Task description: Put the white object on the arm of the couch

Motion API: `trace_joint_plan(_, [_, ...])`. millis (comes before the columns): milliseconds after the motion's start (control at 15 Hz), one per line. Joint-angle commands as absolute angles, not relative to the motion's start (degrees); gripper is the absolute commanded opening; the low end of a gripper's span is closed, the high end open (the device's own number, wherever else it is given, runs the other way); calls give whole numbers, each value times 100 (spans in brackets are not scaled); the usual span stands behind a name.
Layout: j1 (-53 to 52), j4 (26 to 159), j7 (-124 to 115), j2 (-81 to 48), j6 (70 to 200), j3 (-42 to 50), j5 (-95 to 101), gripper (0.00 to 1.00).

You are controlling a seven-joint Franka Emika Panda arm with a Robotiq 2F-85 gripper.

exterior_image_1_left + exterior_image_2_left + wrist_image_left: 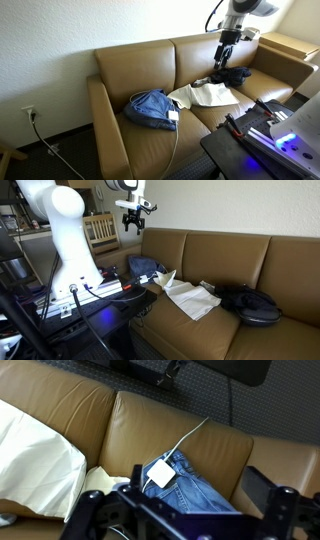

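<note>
A small white square charger (160, 473) with a white cable lies on folded blue jeans (195, 495) on the tan couch's seat. It also shows in an exterior view (173, 115). My gripper (185, 510) is open and empty, high above the couch, looking down on the charger. It shows in both exterior views (226, 50) (133, 222). The couch's arm (106, 125) runs beside the jeans and is bare. The far arm (285, 66) lies below and beside my gripper.
A white cloth (205, 95) (190, 298) lies spread mid-seat. A black bundle (232, 75) (252, 305) sits beside it. The charger's cable (178, 145) hangs over the seat front. The robot's stand with blue lights (270, 125) fronts the couch. A wooden chair (100, 230) stands behind.
</note>
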State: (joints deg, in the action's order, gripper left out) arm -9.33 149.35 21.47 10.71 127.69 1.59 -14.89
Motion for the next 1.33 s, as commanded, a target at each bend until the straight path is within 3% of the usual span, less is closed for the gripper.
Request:
trace_joint_plan(0, [-1078,15081,1888,38,14040,-232,-2207,100])
trace_joint_plan(200, [-1148,15072,1245,-860,15191,-675,-2142,100])
trace_joint_plan(933, [-1011,14737,685,-1972,15144,-1208,-2068,100])
trace_joint_plan(1267, [-957,14350,-358,-3018,16142,-1797,-2809,100])
